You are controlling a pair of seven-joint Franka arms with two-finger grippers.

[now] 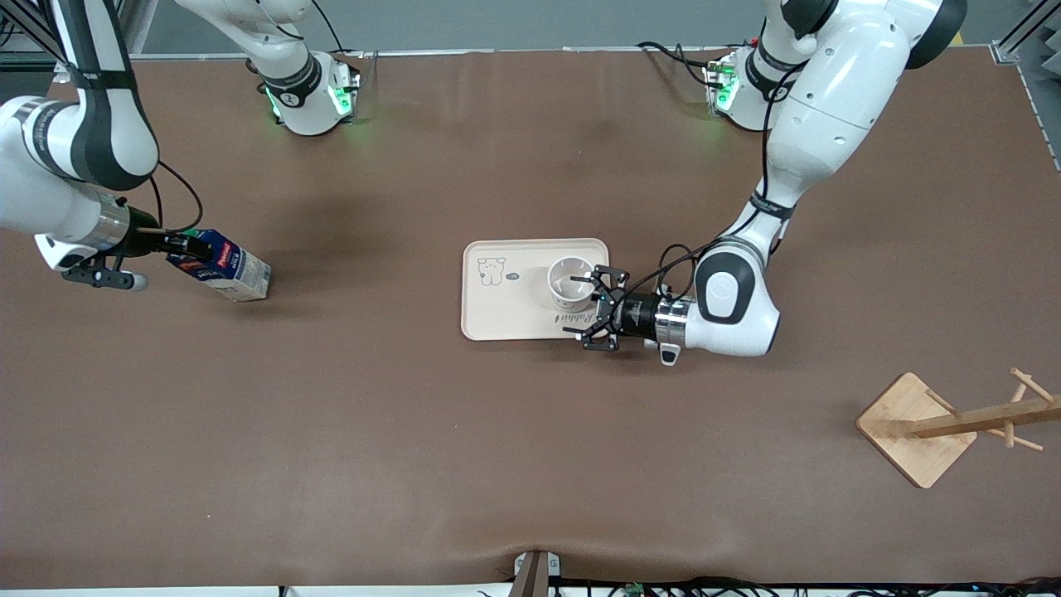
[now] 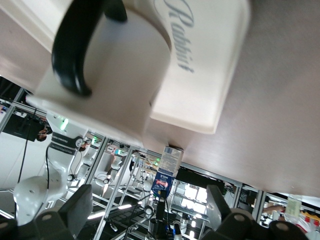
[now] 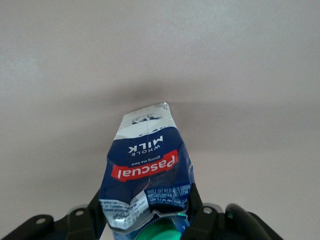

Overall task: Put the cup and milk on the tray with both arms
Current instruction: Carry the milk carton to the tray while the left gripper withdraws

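The white cup (image 1: 570, 282) stands upright on the cream tray (image 1: 506, 311), at the tray's edge toward the left arm's end. My left gripper (image 1: 584, 311) is open and empty just beside the cup, low over the tray's edge. In the left wrist view the cup (image 2: 115, 75) with its black handle (image 2: 72, 55) lies clear of my open left gripper (image 2: 147, 200), on the tray (image 2: 210, 75). My right gripper (image 1: 178, 247) is shut on the top of the dark-blue milk (image 1: 224, 265), which is tilted low at the right arm's end. The right wrist view shows the milk (image 3: 150, 165) pinched in my right gripper (image 3: 147, 220).
A wooden rack (image 1: 920, 427) with pegs stands toward the left arm's end, nearer the front camera. Brown table surface (image 1: 373, 398) lies between the milk and the tray.
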